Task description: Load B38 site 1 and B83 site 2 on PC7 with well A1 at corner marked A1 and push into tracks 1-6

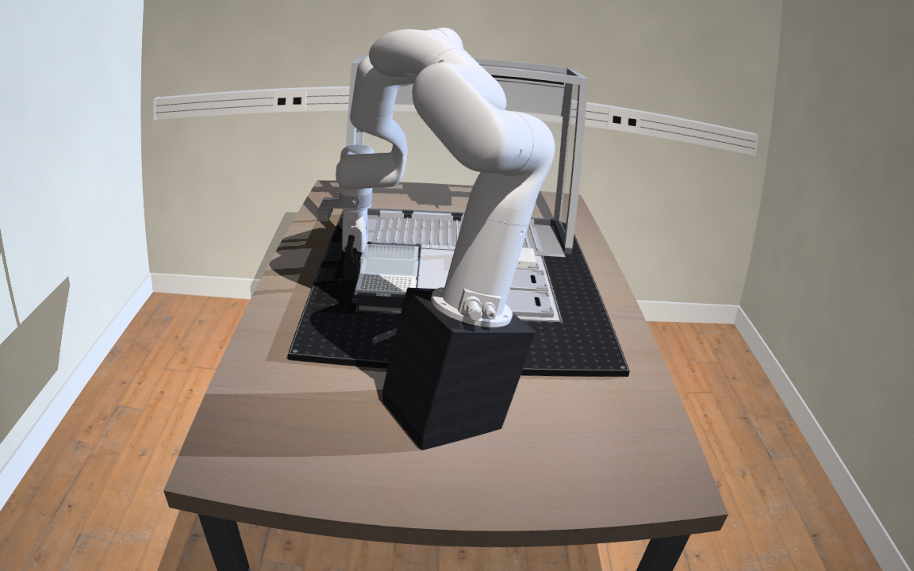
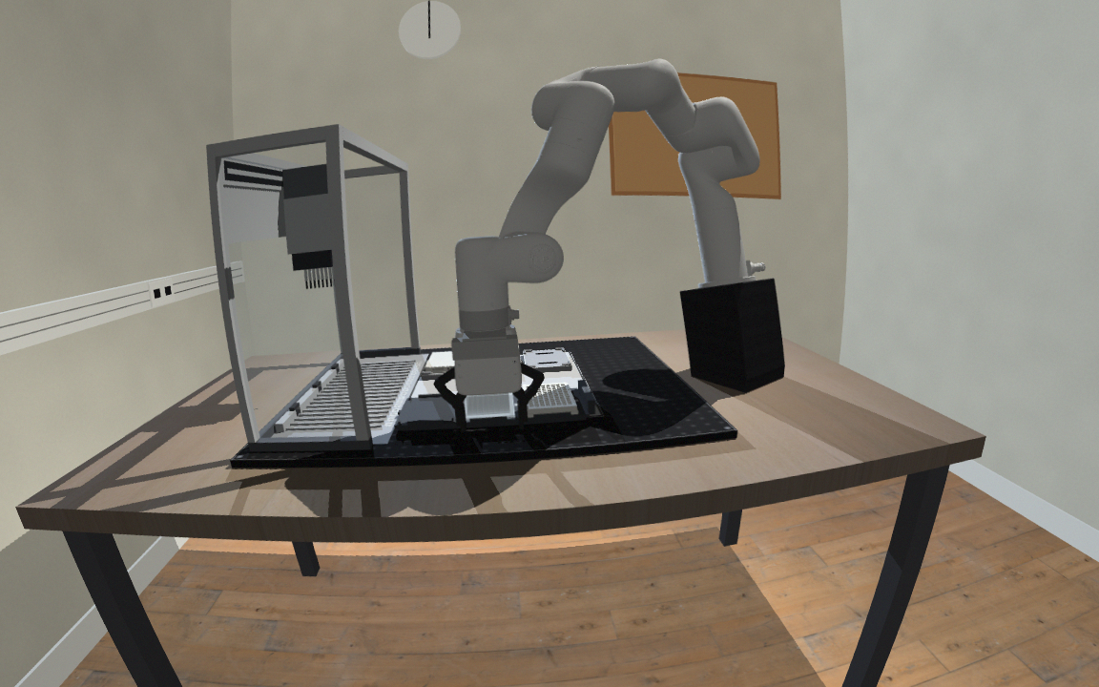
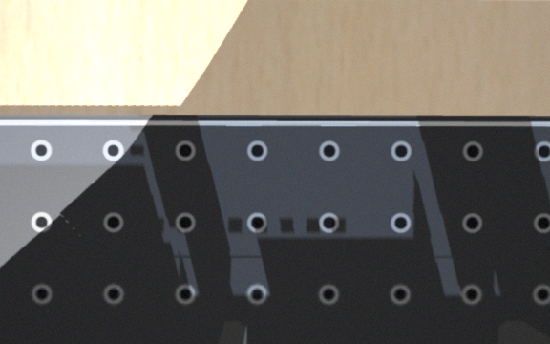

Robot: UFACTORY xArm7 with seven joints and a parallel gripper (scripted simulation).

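Note:
The dark plate carrier PC7 point(image 1: 378, 300) lies on the apron in front of the rails point(image 1: 414, 231); it also shows in the side view point(image 2: 493, 425). A 96-well plate B38 point(image 1: 382, 282) sits on its near site, also seen from the side point(image 2: 553, 398). A white deep-well block B83 point(image 1: 390, 257) sits on the site behind it, also seen from the side point(image 2: 487, 406). My gripper point(image 1: 352, 248) is open and empty, low by the carrier's left side, level with B83. From the side its fingers point(image 2: 487, 394) spread to either side of the block. The wrist view shows only the perforated black mat point(image 3: 275, 225) and the table edge.
The instrument frame point(image 2: 305, 281) with its pipetting head stands over the rails. The row of nests point(image 1: 537, 284) lies right of the apron, partly hidden by my arm; one plate shows there point(image 2: 547, 359). My black base block point(image 1: 453, 365) stands at the mat's near edge.

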